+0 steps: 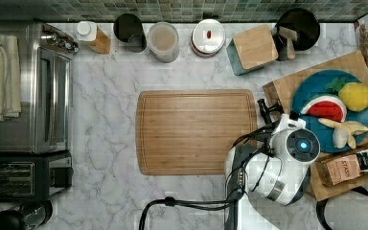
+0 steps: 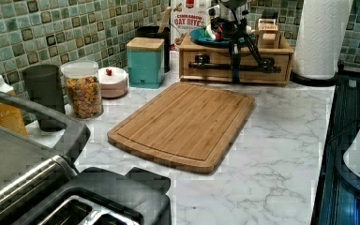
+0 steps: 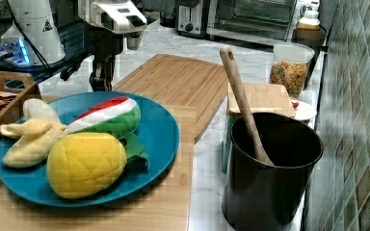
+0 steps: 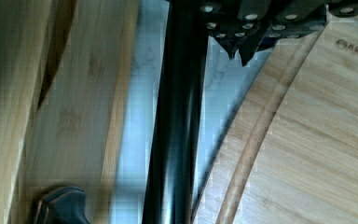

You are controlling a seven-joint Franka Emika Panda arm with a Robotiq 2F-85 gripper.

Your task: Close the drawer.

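A cereal box [image 2: 188, 18] at the counter's back reads "CINNAMON OAT BITES". A tea packet [image 1: 341, 168] reads "STASH". The cutting board [image 4: 317, 140] carries engraved "OAKSW", cut off.

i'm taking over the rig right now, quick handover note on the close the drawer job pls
Gripper: in front of the drawer's black handle, fingers pointing down, looking closed together in the wrist view.
Drawer: in the wooden box under the blue plate; in the left view its front looks flush with the box.
Cutting board: bare, just in front.
Done: drawer appears pushed in.
Left: confirm it is fully shut, then back the arm away.
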